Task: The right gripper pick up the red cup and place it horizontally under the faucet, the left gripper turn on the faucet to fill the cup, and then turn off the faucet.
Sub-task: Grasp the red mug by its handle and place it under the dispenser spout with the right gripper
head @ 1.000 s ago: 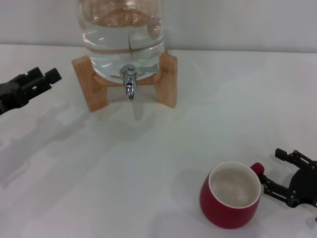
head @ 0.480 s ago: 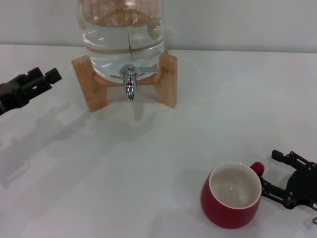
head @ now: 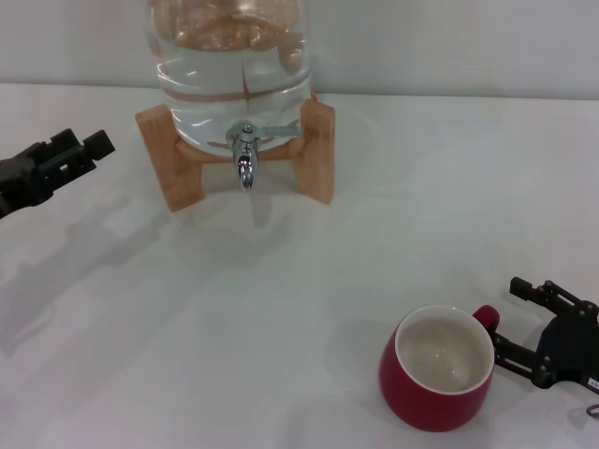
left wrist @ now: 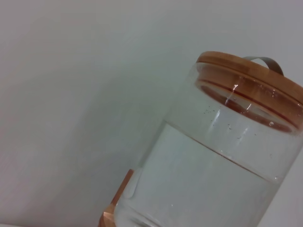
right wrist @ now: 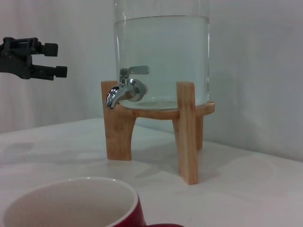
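The red cup (head: 436, 367) is seen upright on the white table (head: 281, 299), near the front right and well apart from the faucet (head: 244, 161). The right gripper (head: 518, 321) is positioned just beside the cup's handle — fingers spread, nothing held. The left gripper (head: 84, 147) is held off at the left, clear of the water jar (head: 232, 65) on its wooden stand (head: 316, 150); its fingers are open.

A glass water jar (head: 232, 65) with wooden lid (left wrist: 251, 75) sits in a wooden stand (head: 316, 150) on the white table (head: 187, 318).
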{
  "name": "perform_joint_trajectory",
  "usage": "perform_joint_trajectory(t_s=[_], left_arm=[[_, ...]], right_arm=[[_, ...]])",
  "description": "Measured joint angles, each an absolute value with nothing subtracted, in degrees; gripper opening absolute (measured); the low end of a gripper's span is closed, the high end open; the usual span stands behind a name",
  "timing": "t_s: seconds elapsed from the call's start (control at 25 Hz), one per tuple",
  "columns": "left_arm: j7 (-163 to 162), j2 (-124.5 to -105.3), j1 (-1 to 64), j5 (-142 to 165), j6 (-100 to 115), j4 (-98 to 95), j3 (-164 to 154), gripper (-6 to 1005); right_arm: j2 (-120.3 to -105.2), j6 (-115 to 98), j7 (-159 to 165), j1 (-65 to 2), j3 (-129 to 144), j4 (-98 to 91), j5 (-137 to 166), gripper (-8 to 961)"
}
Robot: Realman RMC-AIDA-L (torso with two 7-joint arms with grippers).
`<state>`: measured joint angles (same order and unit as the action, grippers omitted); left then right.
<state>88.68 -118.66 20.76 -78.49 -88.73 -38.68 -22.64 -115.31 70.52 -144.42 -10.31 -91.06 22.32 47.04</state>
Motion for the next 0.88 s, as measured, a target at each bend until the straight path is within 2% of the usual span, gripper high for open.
perform_joint_trajectory(t_s=[0.88], left_arm=[[88.6,-118.74,20.5,-78.5,-89.2,-38.7,-22.7,894]], right_arm=[[-115.37,70.2,-144.2,-10.6,-90.0,21.5,45.0,768]])
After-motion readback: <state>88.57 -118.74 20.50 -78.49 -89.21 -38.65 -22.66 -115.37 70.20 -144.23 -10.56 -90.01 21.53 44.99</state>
